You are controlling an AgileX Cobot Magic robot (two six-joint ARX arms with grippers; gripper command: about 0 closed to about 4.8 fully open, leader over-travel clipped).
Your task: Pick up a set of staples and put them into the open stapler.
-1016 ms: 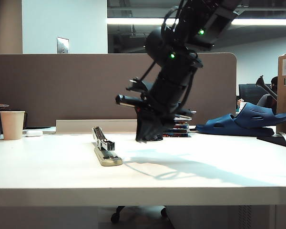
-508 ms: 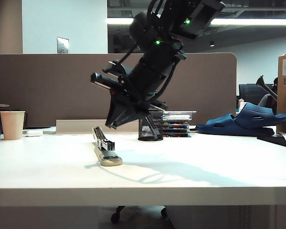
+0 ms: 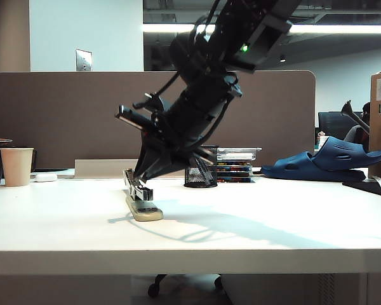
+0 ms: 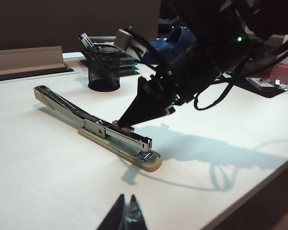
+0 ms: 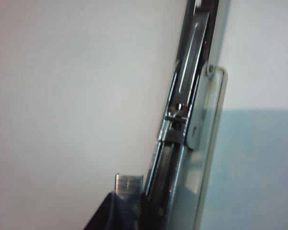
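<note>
The left gripper (image 4: 126, 215), nearest the left wrist camera at 6 o'clock of the stapler (image 4: 98, 128), shows only narrow tips almost together with nothing in them. The right gripper (image 4: 119, 123) is pinched nearly shut on the set of staples (image 5: 128, 183), held beside the magazine channel – not yet in it. Risk: the strip sits toward 9 o'clock of the channel in the right wrist view, so a tilted release would likely drop it onto the table (image 3: 254, 222) – with the mesh pen cup (image 3: 200, 173) beyond.
</note>
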